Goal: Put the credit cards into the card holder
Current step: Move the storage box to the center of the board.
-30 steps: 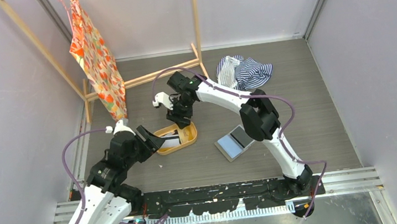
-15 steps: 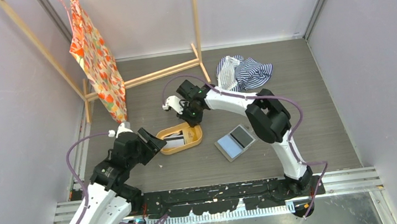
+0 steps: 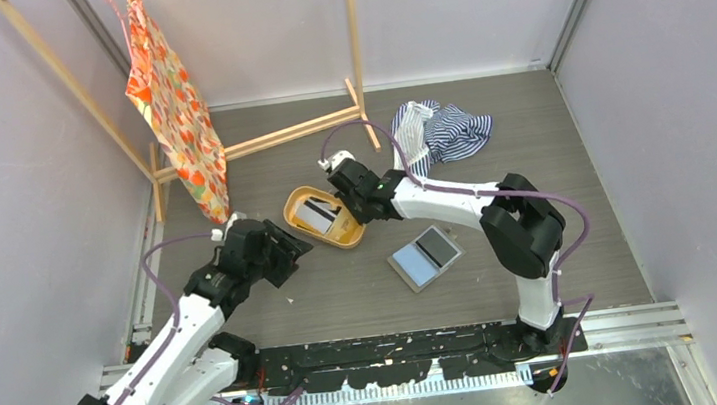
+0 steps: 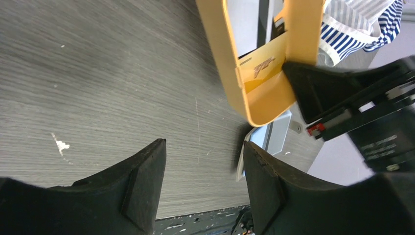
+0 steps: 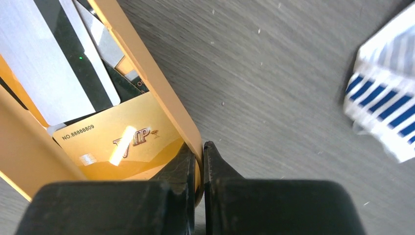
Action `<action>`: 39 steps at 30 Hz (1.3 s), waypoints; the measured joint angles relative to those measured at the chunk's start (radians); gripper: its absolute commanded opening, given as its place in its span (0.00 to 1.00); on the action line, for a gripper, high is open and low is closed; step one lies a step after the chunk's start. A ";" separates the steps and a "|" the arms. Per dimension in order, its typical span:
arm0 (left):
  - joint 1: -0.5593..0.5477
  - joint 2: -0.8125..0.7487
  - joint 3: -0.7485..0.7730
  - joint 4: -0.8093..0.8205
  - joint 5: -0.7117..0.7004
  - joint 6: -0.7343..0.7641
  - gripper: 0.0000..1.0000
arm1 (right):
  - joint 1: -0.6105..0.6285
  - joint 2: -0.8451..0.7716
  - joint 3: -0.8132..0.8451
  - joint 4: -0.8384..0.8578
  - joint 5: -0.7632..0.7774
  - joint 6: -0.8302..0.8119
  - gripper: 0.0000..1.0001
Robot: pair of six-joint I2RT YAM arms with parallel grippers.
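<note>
Left gripper (image 4: 203, 152): jaws apart, empty, low over the surface (image 4: 98, 73). Card holder (image 3: 425, 257) lies open and flat near the orange tray (image 5: 147, 73), not touching it. Right gripper (image 5: 201, 149) clamped on the tray's rim. Credit cards (image 5: 73, 78) lie inside the tray (gold one nearest the pinch). Striped cloth (image 3: 443, 131) beyond.
</note>
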 measured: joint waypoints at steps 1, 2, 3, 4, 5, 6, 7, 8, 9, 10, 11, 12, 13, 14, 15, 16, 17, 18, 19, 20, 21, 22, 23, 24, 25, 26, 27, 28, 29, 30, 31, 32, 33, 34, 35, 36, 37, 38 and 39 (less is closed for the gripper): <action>0.000 0.030 0.014 0.000 -0.004 -0.002 0.61 | 0.009 0.000 -0.008 0.005 0.025 0.048 0.13; 0.000 0.061 0.031 0.002 -0.008 -0.003 0.61 | 0.018 0.000 -0.019 0.006 0.048 0.097 0.13; 0.000 0.083 0.045 0.003 -0.012 -0.004 0.61 | 0.024 0.000 -0.027 0.005 0.063 0.132 0.13; 0.000 0.108 0.064 0.005 -0.016 -0.004 0.61 | 0.031 0.000 -0.035 0.000 0.075 0.168 0.13; 0.000 0.127 0.077 0.007 -0.019 -0.003 0.61 | 0.035 0.000 -0.039 -0.008 0.082 0.200 0.15; 0.000 0.149 0.093 0.008 -0.023 -0.002 0.61 | 0.039 0.002 -0.040 -0.015 0.085 0.230 0.18; 0.000 0.170 0.109 0.013 -0.026 0.000 0.62 | 0.041 0.002 -0.040 -0.015 0.086 0.256 0.21; 0.000 0.191 0.123 0.019 -0.031 0.005 0.62 | 0.043 0.002 -0.040 -0.013 0.085 0.274 0.25; 0.000 0.204 0.130 0.026 -0.032 0.007 0.62 | 0.045 0.002 -0.040 -0.010 0.084 0.295 0.31; 0.000 0.219 0.137 0.035 -0.035 0.010 0.62 | 0.047 0.002 -0.040 -0.006 0.079 0.311 0.34; 0.000 0.234 0.142 0.042 -0.039 0.012 0.62 | 0.047 0.002 -0.041 -0.001 0.073 0.323 0.38; 0.000 0.250 0.146 0.050 -0.040 0.014 0.62 | 0.047 0.002 -0.045 0.008 0.061 0.335 0.40; 0.000 0.264 0.150 0.055 -0.040 0.016 0.62 | 0.047 0.002 -0.051 0.021 0.044 0.345 0.43; 0.000 0.277 0.155 0.057 -0.041 0.020 0.62 | 0.047 0.002 -0.052 0.022 0.042 0.347 0.45; 0.000 0.292 0.161 0.056 -0.041 0.025 0.62 | 0.047 0.002 -0.056 0.027 0.029 0.352 0.46; 0.000 0.308 0.170 0.057 -0.042 0.031 0.62 | 0.047 0.002 -0.061 0.033 0.014 0.355 0.48; 0.000 0.320 0.179 0.056 -0.043 0.035 0.62 | 0.047 0.002 -0.063 0.037 0.003 0.356 0.49; 0.000 0.329 0.186 0.056 -0.045 0.037 0.61 | 0.047 0.002 -0.065 0.042 -0.006 0.357 0.49; 0.000 0.339 0.197 0.055 -0.050 0.041 0.61 | 0.044 0.000 -0.066 0.045 -0.021 0.353 0.50; 0.000 0.346 0.206 0.056 -0.053 0.045 0.61 | 0.041 -0.003 -0.066 0.045 -0.032 0.349 0.50; 0.000 0.352 0.215 0.055 -0.057 0.050 0.60 | 0.034 -0.006 -0.066 0.045 -0.049 0.342 0.51; 0.000 0.360 0.229 0.053 -0.062 0.058 0.60 | 0.026 -0.010 -0.065 0.045 -0.070 0.329 0.51; 0.000 0.371 0.244 0.053 -0.068 0.065 0.58 | 0.018 -0.014 -0.063 0.045 -0.093 0.309 0.51; 0.000 0.379 0.254 0.053 -0.070 0.068 0.56 | 0.003 -0.017 -0.057 0.044 -0.129 0.282 0.51; 0.000 0.392 0.270 0.051 -0.075 0.075 0.52 | -0.018 -0.019 -0.048 0.043 -0.177 0.253 0.51; 0.000 0.407 0.286 0.053 -0.078 0.084 0.51 | -0.039 -0.021 -0.039 0.043 -0.222 0.231 0.50; 0.001 0.423 0.299 0.051 -0.081 0.089 0.48 | -0.061 -0.021 -0.030 0.043 -0.264 0.213 0.50; 0.002 0.448 0.322 0.049 -0.084 0.096 0.46 | -0.097 -0.021 -0.017 0.045 -0.334 0.188 0.50; 0.002 0.475 0.345 0.045 -0.089 0.101 0.44 | -0.130 -0.021 -0.009 0.046 -0.382 0.172 0.50; 0.003 0.507 0.369 0.040 -0.093 0.108 0.42 | -0.160 -0.021 -0.005 0.048 -0.434 0.157 0.50; 0.003 0.541 0.396 0.031 -0.097 0.115 0.42 | -0.187 -0.021 -0.003 0.050 -0.480 0.147 0.50; 0.003 0.574 0.421 0.022 -0.102 0.119 0.40 | -0.214 -0.021 -0.003 0.051 -0.521 0.138 0.50; 0.003 0.602 0.442 0.012 -0.105 0.124 0.41 | -0.231 -0.020 -0.003 0.050 -0.547 0.133 0.50; 0.003 0.642 0.475 -0.008 -0.111 0.131 0.41 | -0.251 -0.020 -0.003 0.051 -0.586 0.129 0.51; 0.003 0.676 0.502 -0.026 -0.118 0.136 0.42 | -0.256 -0.019 -0.003 0.051 -0.604 0.128 0.52; 0.003 0.714 0.539 -0.058 -0.128 0.139 0.44 | -0.257 -0.018 -0.001 0.051 -0.637 0.128 0.53; 0.003 0.751 0.576 -0.092 -0.137 0.140 0.46 | -0.254 -0.011 0.004 0.051 -0.660 0.127 0.54; 0.003 0.776 0.601 -0.116 -0.143 0.140 0.47 | -0.249 -0.004 0.009 0.051 -0.676 0.127 0.55; 0.004 0.801 0.629 -0.146 -0.148 0.140 0.49 | -0.244 0.010 0.021 0.049 -0.692 0.127 0.56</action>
